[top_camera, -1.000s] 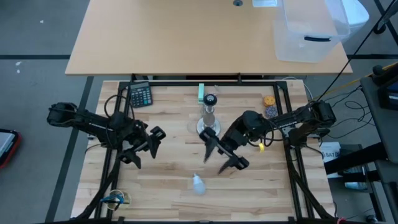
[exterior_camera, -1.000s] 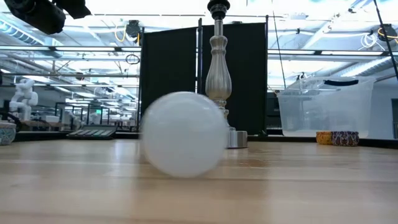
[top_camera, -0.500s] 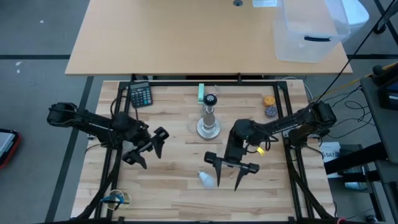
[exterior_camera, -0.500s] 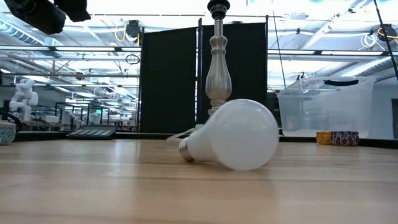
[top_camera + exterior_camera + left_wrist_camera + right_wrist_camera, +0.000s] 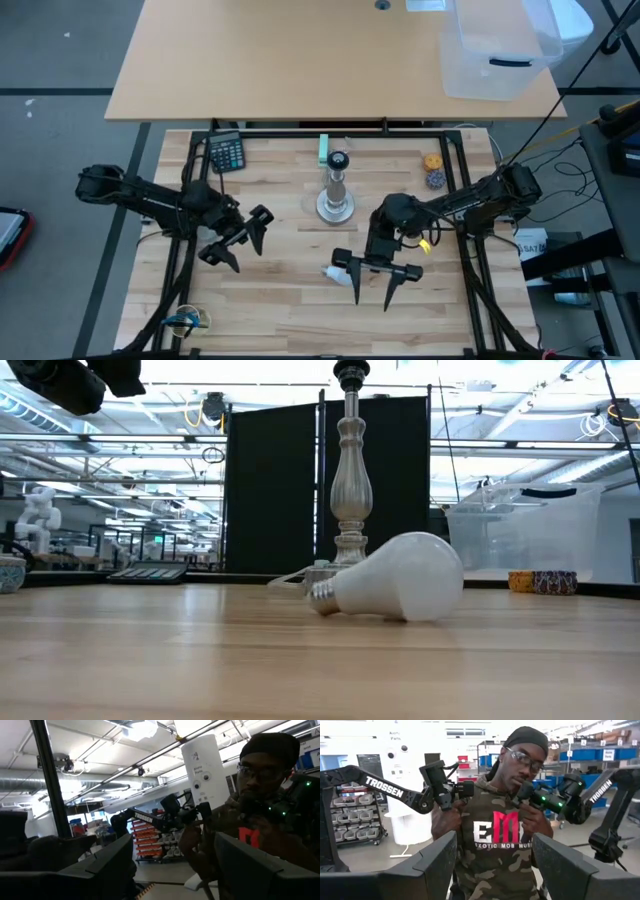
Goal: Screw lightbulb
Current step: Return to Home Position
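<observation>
Lightbulb (image 5: pixel 337 271) lies on its side on the table (image 5: pixel 260 300), in front of the lamp (image 5: pixel 336 190), its long axis across the table and its screw base toward the left arm's side. Right gripper (image 5: pixel 373 298), fingers spread and empty, hangs high above the table. Left gripper (image 5: pixel 240 243), also spread and empty, is farther off, so a re-grasp would likely fall to the right arm.
</observation>
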`<act>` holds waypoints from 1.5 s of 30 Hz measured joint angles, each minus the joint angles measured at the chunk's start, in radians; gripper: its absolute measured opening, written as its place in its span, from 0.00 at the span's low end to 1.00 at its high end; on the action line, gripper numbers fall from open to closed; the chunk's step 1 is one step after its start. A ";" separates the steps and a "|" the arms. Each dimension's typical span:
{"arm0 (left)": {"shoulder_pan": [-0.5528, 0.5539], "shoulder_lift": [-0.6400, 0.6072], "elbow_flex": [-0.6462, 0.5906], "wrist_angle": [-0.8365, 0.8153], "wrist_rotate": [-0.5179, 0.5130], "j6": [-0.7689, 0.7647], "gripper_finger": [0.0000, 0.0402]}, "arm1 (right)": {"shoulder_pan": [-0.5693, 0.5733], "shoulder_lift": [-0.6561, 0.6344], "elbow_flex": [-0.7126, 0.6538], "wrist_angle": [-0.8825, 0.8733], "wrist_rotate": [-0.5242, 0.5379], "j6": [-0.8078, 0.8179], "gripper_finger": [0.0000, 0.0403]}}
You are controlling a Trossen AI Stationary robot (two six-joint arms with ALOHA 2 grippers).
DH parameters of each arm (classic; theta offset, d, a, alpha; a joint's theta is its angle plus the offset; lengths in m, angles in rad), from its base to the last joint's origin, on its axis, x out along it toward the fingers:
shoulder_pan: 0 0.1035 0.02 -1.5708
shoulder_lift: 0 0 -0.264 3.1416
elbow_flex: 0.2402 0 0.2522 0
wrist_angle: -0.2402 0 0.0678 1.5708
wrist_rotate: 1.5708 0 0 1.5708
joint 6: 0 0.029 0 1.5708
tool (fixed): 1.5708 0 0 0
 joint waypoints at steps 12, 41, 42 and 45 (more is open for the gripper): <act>0.000 0.000 0.000 -0.030 -0.012 0.028 0.71 | 0.038 0.000 0.000 0.035 0.001 0.019 0.62; 0.054 0.000 0.000 -0.126 -0.244 0.039 0.71 | -0.025 -0.001 0.000 -0.053 0.652 -0.170 0.62; 0.060 0.000 0.000 -0.130 -0.260 0.036 0.71 | -0.036 -0.001 0.000 -0.070 0.717 -0.187 0.62; 0.090 0.000 0.000 -0.186 -0.298 0.040 0.71 | -0.073 -0.001 0.000 -0.143 0.886 -0.244 0.62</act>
